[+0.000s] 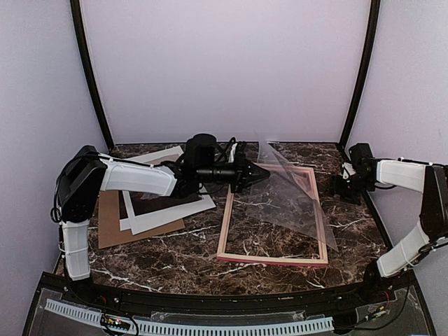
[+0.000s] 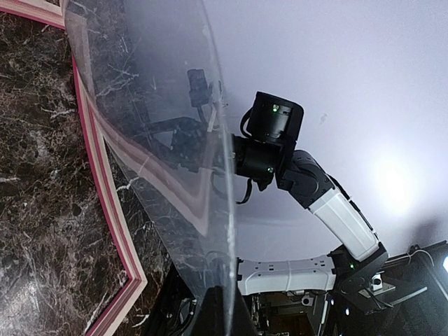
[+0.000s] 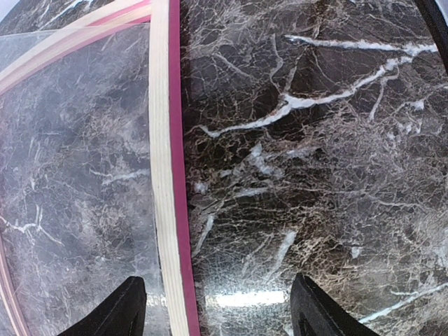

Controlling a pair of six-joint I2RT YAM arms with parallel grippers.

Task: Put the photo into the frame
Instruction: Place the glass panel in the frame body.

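Photo (image 1: 171, 210) lies flat at the left of the marble table (image 1: 182, 259), on a brown cardboard board (image 1: 112, 225), with its dark print partly hidden under the left arm and neither gripper near it

The left gripper (image 1: 260, 173) is pinched tight on a clear sheet (image 1: 294, 199). In the left wrist view the sheet's edge (image 2: 227, 210) runs straight down into the dark fingers at the bottom. The sheet is held tilted, its gripped left edge raised over the frame's far left part. The rest slopes away to the right and toward the near edge, across the frame's opening. Whether its far tip touches the table I cannot tell.

The frame (image 1: 225, 225) lies flat on the table just right of the photo, pale wood side up, with a pink edge showing along its rails. Only marble shows inside it, seen through the clear sheet.

The right gripper (image 1: 343, 185) sits low at the right edge of the table, beside the frame's right rail (image 3: 166, 175). Its fingers (image 3: 119, 308) stand wide apart with nothing gripped. In its own view the rail passes between them, close to the left finger, and contact cannot be judged
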